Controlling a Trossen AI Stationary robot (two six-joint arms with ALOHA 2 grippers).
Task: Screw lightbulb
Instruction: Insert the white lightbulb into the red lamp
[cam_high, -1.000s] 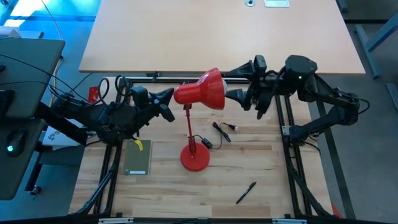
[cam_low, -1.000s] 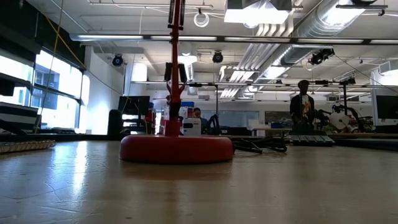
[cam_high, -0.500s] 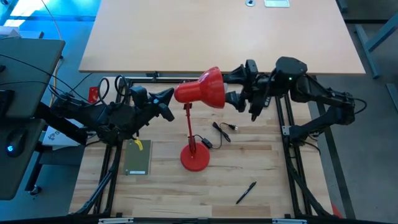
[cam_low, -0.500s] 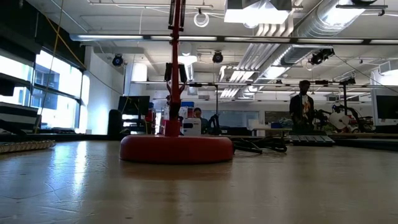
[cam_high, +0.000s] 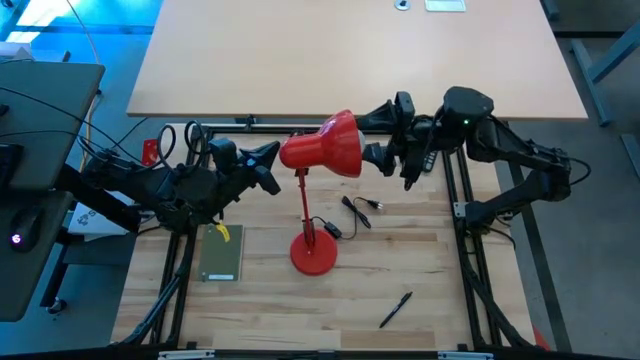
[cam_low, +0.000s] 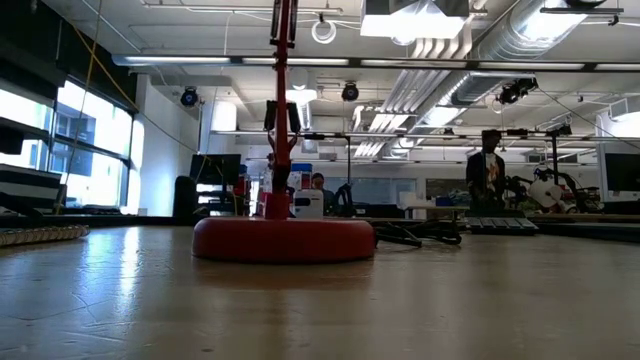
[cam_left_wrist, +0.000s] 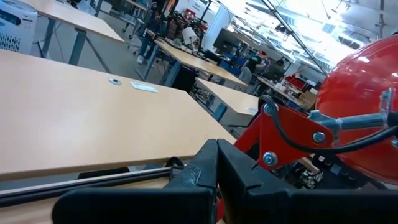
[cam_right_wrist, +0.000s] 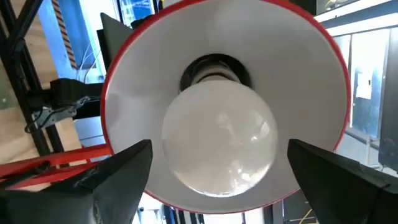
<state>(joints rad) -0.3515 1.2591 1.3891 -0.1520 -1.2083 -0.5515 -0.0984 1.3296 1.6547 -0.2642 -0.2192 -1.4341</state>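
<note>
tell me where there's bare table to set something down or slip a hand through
Free: the planks left of the lamp base below the green pad, and the patch between the base and the black pen. Crowded: around the red shade, flanked by the shut left end effector and open right end effector, and the cable beneath.

The wooden table carries a red lamp's base, a black pen and a green notebook.

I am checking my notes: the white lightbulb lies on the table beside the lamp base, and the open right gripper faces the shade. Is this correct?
Not quite. The right wrist view shows the lightbulb sitting in the socket inside the red shade, not on the table. The right gripper is indeed open, facing the shade.
</note>
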